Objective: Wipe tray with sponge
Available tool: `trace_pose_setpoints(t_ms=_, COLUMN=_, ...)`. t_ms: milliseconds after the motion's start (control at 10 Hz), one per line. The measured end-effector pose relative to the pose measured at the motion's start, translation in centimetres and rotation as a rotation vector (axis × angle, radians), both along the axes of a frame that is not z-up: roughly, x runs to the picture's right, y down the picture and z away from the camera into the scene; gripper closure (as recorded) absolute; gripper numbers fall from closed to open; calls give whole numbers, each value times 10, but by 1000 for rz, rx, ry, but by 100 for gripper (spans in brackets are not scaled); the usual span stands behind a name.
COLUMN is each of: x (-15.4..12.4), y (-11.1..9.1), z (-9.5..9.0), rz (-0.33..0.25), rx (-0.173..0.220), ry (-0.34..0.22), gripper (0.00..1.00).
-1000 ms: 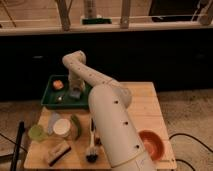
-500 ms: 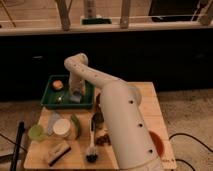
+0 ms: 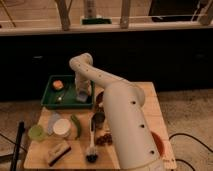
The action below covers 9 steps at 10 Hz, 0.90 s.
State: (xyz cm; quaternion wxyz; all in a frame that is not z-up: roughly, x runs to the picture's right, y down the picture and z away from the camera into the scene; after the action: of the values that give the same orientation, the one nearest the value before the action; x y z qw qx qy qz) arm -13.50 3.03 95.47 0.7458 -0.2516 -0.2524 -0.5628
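Observation:
The dark green tray [image 3: 50, 101] sits at the back left of the wooden table. The white arm reaches from the lower right over the table and bends down into the tray. My gripper [image 3: 81, 93] is at the tray's right side, low over its floor. The pale blue-grey sponge [image 3: 82, 97] shows right under the gripper and moves along with it. A small orange lump [image 3: 58, 84] lies in the tray's back left part.
On the table in front of the tray are a white round lid [image 3: 62, 127], a green cup [image 3: 35, 132], a green pod-like item [image 3: 76, 125], a tan block with a dark stripe [image 3: 58, 152], a black brush [image 3: 92, 150] and an orange bowl [image 3: 158, 143].
The arm's elbow has swung right and the gripper has moved a little to the right inside the tray.

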Motion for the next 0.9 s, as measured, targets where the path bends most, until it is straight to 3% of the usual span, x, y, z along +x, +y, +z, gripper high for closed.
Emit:
trace_pose_setpoints(t_ms=300, x=5, y=-16, z=17, rz=28, rx=30, ry=58, gripper=100)
trace_pose_setpoints(t_ms=500, x=-2, y=-26, z=22, rz=45, rx=53, ry=51, gripper=100)
trace_pose_setpoints(t_ms=900, x=-34, y=-25, z=11, rz=42, rx=53, ry=-83, gripper=100)
